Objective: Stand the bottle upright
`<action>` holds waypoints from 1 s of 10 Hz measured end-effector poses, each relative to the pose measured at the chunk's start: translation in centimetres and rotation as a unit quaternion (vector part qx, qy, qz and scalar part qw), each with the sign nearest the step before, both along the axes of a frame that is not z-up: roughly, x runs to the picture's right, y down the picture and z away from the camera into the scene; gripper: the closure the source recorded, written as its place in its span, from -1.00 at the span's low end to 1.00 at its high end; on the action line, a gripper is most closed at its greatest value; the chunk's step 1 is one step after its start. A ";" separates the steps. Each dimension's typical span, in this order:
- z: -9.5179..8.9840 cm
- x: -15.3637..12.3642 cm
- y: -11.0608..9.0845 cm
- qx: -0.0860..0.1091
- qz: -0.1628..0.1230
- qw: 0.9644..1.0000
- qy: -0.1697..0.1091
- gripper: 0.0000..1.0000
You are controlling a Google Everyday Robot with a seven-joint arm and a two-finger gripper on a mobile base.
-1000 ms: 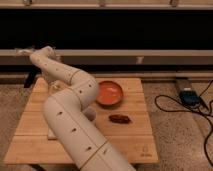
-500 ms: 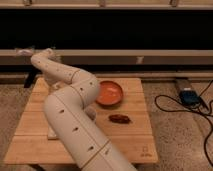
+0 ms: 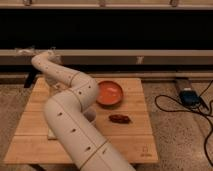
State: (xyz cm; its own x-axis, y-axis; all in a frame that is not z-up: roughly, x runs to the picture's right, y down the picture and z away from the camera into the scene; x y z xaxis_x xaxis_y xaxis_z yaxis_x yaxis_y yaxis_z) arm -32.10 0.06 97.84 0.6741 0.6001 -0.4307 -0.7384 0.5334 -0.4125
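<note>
My white arm (image 3: 70,115) curves from the bottom of the camera view up over the left part of the wooden table (image 3: 135,135). Its far end bends down at the table's back left, where the gripper (image 3: 53,84) hangs close to the tabletop. The arm covers most of the gripper. The bottle does not show; it is either hidden behind the arm or out of view. I cannot tell whether the gripper holds anything.
An orange bowl (image 3: 110,92) sits at the table's back middle. A small dark brown object (image 3: 120,118) lies in front of it. A pale flat edge (image 3: 52,133) peeks out left of the arm. Cables and a power box (image 3: 189,95) lie on the floor at right.
</note>
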 end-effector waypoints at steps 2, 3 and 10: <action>0.0 0.0 0.0 0.000 0.000 1.000 0.000 0.01; 0.0 0.0 0.0 0.000 0.000 1.000 0.000 0.22; -3.3 -1.0 2.5 -0.017 -0.030 0.999 -0.012 1.00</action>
